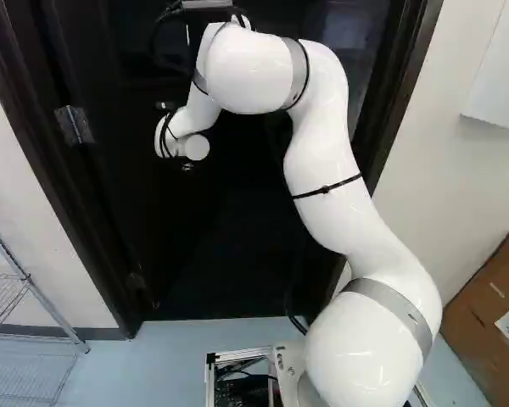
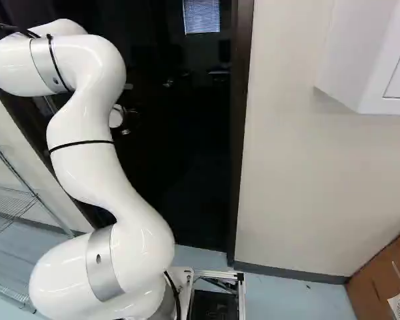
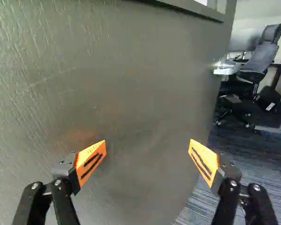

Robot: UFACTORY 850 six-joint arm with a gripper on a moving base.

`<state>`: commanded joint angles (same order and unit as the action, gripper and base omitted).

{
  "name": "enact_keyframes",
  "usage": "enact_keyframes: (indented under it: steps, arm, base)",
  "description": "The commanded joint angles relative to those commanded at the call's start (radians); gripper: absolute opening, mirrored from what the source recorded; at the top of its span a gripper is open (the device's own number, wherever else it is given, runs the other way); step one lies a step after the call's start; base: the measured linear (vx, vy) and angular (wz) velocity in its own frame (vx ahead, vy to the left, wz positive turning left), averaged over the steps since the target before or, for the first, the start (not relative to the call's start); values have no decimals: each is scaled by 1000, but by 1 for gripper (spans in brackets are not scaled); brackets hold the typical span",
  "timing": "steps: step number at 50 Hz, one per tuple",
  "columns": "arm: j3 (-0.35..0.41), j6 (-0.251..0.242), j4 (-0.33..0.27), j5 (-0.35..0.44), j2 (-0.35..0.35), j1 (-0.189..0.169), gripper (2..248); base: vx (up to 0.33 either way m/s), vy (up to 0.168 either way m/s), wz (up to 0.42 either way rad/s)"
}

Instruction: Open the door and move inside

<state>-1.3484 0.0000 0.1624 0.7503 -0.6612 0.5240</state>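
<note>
Dark-painted door (image 3: 145, 93) is where it's at here, guys. Starting at the left, a wire shelf (image 1: 30, 282) can be seen near the doorway, then a metal hinge (image 1: 74, 125), so the swing seems to be from that side. The door itself is ajar: past its free edge, where a bright handle (image 3: 225, 71) sticks out, a far room with an office chair (image 3: 264, 54) is exposed. Gripper (image 3: 147, 152) is aimed at the door face with fingers spread wide and nothing pinched; whether the face is being touched can't be told. To the right, the white arm (image 1: 322, 182) is reached into the doorway, near the right jamb (image 2: 242, 133). So opening looks partly done, maybe a good half of the job. Left to do: door pushed wider, base driven through, which looks untouched so far.
</note>
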Motion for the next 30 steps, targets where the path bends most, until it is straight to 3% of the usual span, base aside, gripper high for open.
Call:
enact_keyframes:
  steps: [30]
  arm:
    - [202, 0, -17, 0, 154, -14, 247]
  base:
    - [0, 0, 0]
